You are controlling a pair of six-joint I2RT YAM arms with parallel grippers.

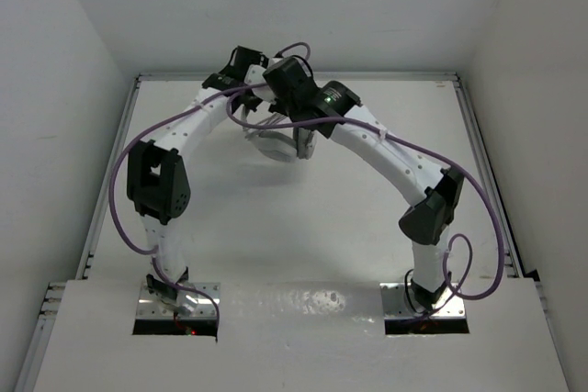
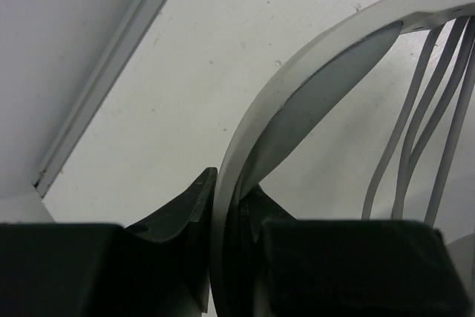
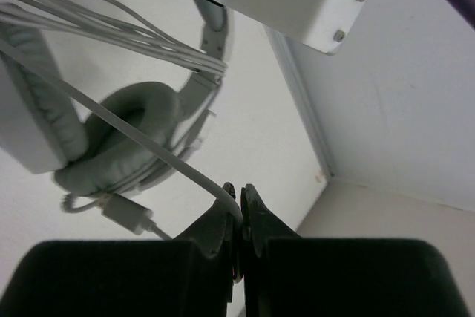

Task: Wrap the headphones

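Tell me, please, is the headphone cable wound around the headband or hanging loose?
Partly wound: several strands of cable cross the headband, while one stretch runs to the shut right gripper.

We note the headphones (image 3: 30, 124): smooth matt plastic headband (image 2: 249, 128), soft creased leather-like ear pad (image 3: 126, 135), smooth-sheathed cable (image 3: 159, 155); matt, faintly speckled table (image 2: 185, 72).

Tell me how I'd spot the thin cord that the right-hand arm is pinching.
Look to the far side of the white table, at the headphones. From the headband, the cord runs up into the right tool. Unlike the thick purple cables nearby, it is thin and pale.
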